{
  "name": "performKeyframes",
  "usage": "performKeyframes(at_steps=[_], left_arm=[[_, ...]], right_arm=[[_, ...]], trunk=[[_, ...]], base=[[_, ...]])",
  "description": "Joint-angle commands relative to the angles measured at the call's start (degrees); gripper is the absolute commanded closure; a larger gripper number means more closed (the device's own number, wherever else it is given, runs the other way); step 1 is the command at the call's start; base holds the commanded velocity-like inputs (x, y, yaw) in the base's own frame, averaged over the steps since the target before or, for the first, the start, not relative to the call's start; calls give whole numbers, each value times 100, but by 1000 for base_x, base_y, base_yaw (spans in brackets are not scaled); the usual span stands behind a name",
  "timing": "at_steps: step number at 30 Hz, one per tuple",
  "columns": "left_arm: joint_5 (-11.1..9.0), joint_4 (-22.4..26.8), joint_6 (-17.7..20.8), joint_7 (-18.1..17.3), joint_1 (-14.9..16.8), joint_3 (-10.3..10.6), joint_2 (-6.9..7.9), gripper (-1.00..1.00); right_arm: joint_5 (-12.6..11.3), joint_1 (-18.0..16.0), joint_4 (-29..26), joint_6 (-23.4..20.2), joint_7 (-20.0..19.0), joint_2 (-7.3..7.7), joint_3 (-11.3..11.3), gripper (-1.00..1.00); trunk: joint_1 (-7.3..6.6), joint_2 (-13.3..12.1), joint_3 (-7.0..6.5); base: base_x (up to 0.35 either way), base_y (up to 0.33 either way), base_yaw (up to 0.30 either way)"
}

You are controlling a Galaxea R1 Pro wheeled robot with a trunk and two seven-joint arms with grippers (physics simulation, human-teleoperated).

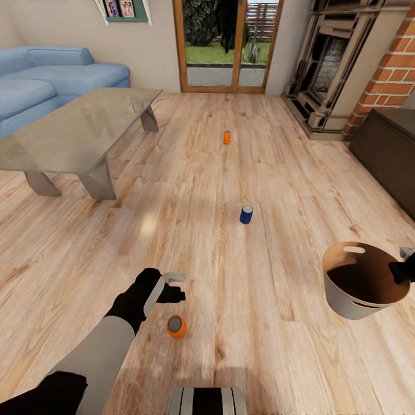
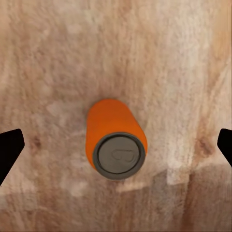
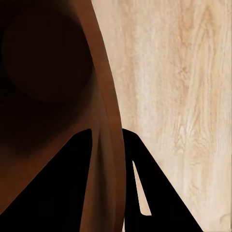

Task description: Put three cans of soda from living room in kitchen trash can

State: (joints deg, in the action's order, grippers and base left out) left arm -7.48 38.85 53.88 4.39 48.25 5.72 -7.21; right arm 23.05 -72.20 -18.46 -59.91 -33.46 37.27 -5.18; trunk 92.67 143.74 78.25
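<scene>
Head view: living room, warm wood floor [image 1: 276, 173], seen from above and forward.
Nearest orange can [image 1: 176, 325]: upright on the floor, just in front of the robot's base, directly below the left gripper.
Dark blue can [image 1: 246, 214]: upright on the floor, mid-room, well apart from the other two.
Far orange can [image 1: 227, 137]: upright on the floor, further back, towards the glass doors [image 1: 229, 43].
Trash can [image 1: 362, 281]: off-white outside, brown inside, tilted, held off the floor at the robot's right; oval handle slot near the far rim.
Left gripper [image 1: 173, 286]: above the nearest orange can, not touching it; in the left wrist view [image 2: 116, 145] the two dark fingertips [image 2: 9, 147] stand wide apart at the picture's edges with the can [image 2: 115, 140] between them on the floor, silver-grey top facing the camera. Holds nothing.
Right gripper [image 1: 400, 271]: at the trash can's rim; in the right wrist view the two black fingers [image 3: 63, 188] sit either side of the brown wall [image 3: 104, 116], closed on it.
Sofa [image 1: 52, 80]: blue, far left.
Low table [image 1: 80, 129]: glass-topped, beside the sofa.
Fireplace [image 1: 334, 63]: brick-flanked, far right.
Dark cabinet [image 1: 389, 150]: right edge, near the fireplace.
</scene>
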Motion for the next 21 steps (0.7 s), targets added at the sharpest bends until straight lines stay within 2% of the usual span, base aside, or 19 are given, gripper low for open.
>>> performKeyframes(at_steps=[1,15,21], left_arm=[[0,0,0,0,0,0,0,-100],[1,0,-4,0,0,3,0,-100],[1,0,-7,0,0,0,0,-100]], right_arm=[[-38,-5,0,-9,-4,2,9,100],[-38,-5,0,-9,-3,6,0,100],[-41,-5,0,-9,-3,8,-204,100]], trunk=[[1,2,22],[37,21,332],[53,29,465]], base=[[0,0,0],[0,0,0],[0,0,0]])
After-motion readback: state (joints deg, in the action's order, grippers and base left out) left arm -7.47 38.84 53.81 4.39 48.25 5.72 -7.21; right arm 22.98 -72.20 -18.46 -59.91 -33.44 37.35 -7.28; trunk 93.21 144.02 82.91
